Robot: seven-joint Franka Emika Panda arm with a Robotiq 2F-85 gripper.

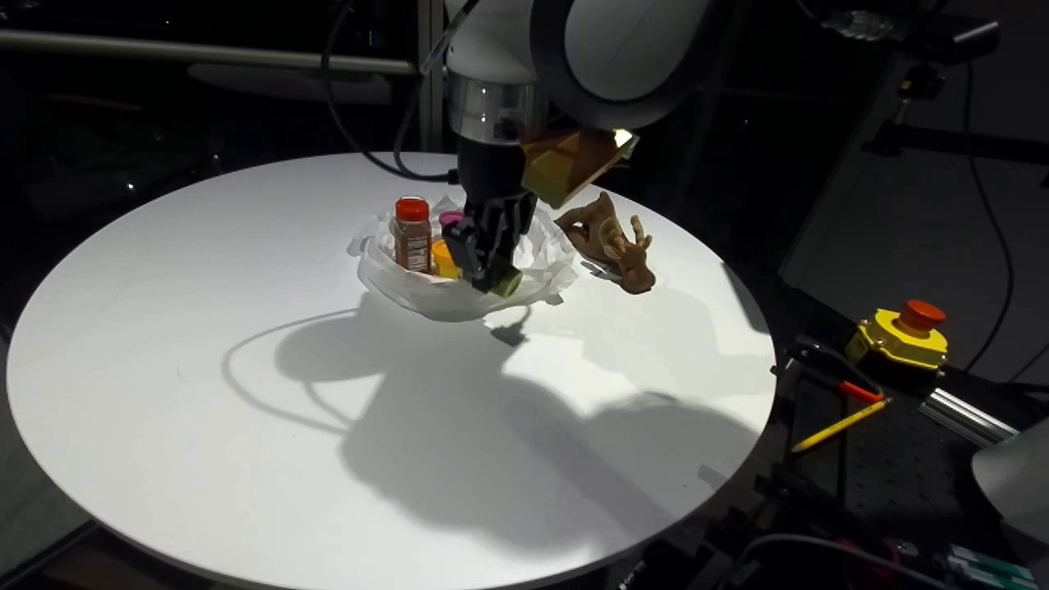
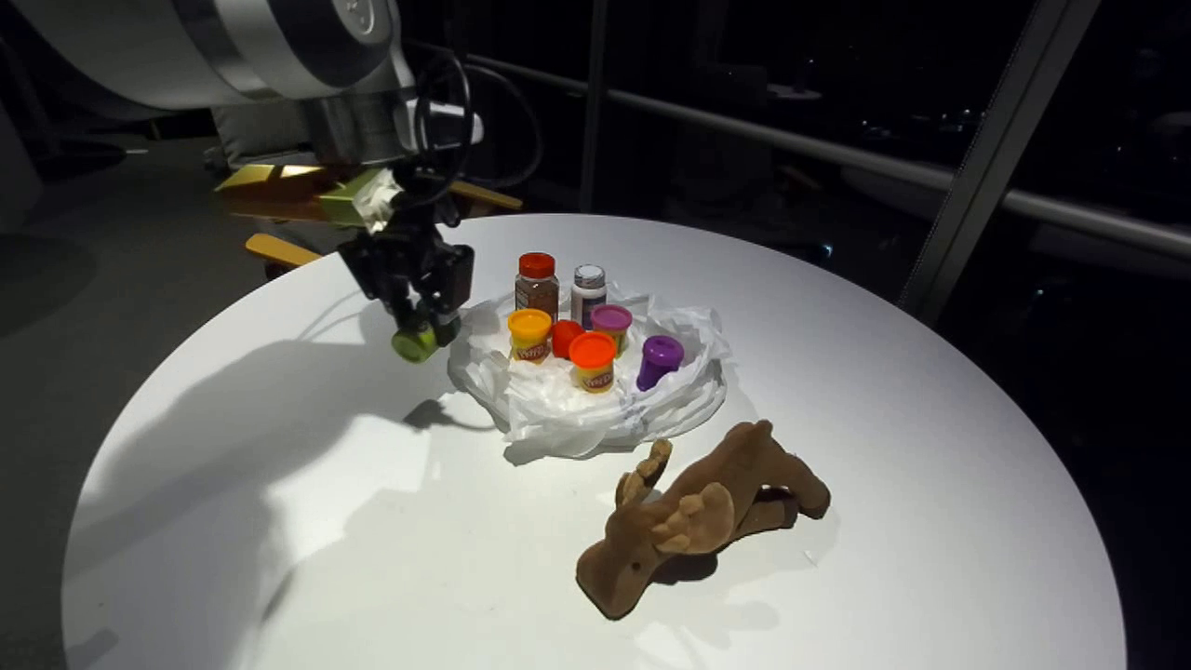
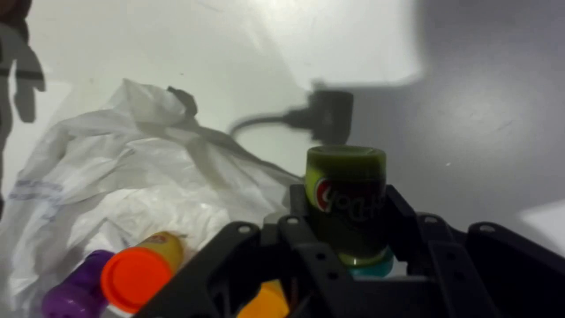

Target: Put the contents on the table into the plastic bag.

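While the bag [image 2: 568, 421] lies open, presumably for filling, the part-closed pincer [image 3: 347, 207] clasps the green tub [image 2: 414, 343], likely bound inside.

In an exterior view, the camera looks slantwise down across the desk [image 1: 197, 459], showing almost all its round top, with the plastic bag [image 1: 434, 297] toward the far side. In an exterior view, the camera also looks down, standing near the brown toy animal [image 2: 707, 512], with the plastic bag behind it. Both exterior views share these three things. The wrist view faces down from close, over the jaws, onto part of the plastic bag and the desk.
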